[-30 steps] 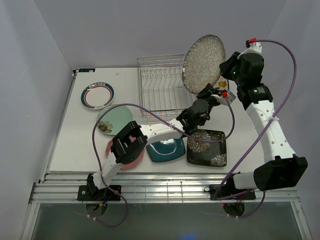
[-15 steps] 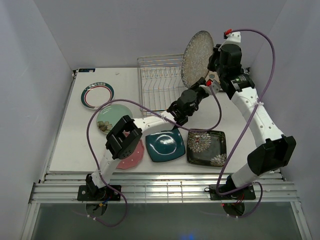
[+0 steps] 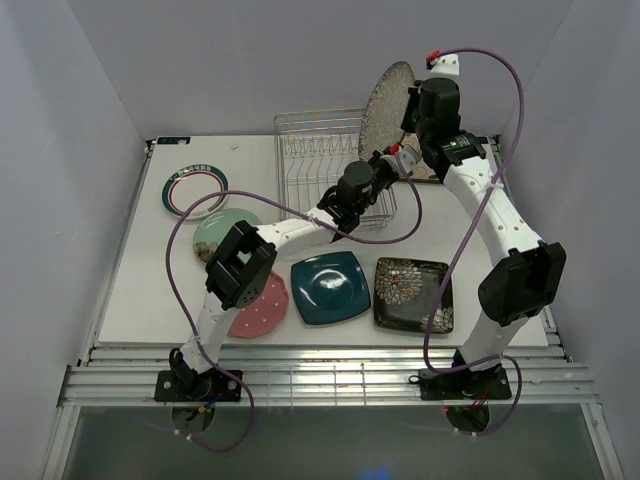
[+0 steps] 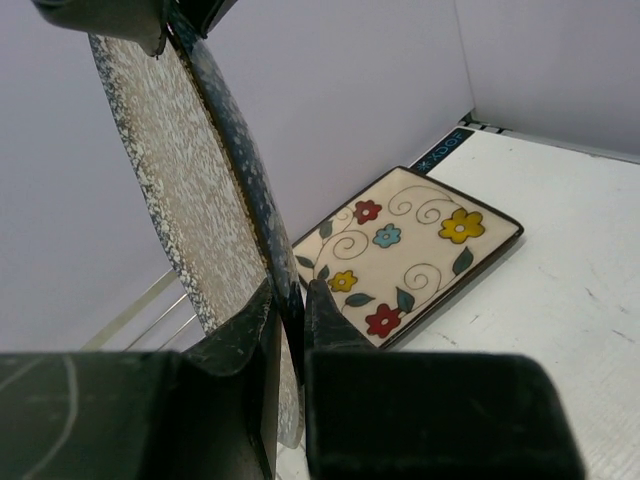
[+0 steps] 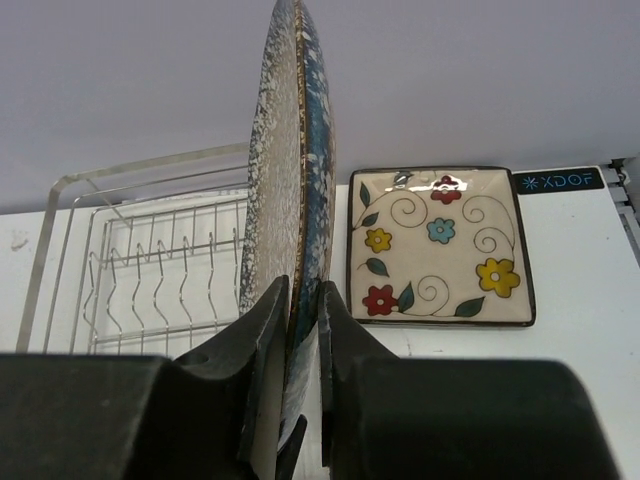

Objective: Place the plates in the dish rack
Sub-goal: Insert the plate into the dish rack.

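Top view, plate: the speckled grey plate (image 3: 385, 105) stands on edge, raised at 1 o'clock of the dish rack (image 3: 320, 160). You cannot tell whether its lower rim touches the wires.
Top view, grippers: your left gripper (image 3: 383, 160) is clamped on the plate's lower rim. Your right gripper (image 3: 408, 112) is clamped on its right rim.
Top view, room: bare worktop (image 3: 150, 290) shows at 9 o'clock of the rack, as far as the white teal-rimmed plate (image 3: 195, 190).
Top view, front edge: the pink dotted plate (image 3: 255, 305), teal plate (image 3: 330, 288) and black floral plate (image 3: 412, 292) lie flat in a row at 6 o'clock. Your left arm crosses the mint plate (image 3: 222, 232).
Left wrist view: the fingers pinch the thin rim. The cream floral plate (image 4: 410, 250) lies flat at 3 o'clock, with its far corner close to the back wall.
Right wrist view: the plate is upright and edge-on, between the rack at 9 o'clock and the cream plate at 3 o'clock. A strip of worktop separates the rack's right wire from the cream plate's left edge.
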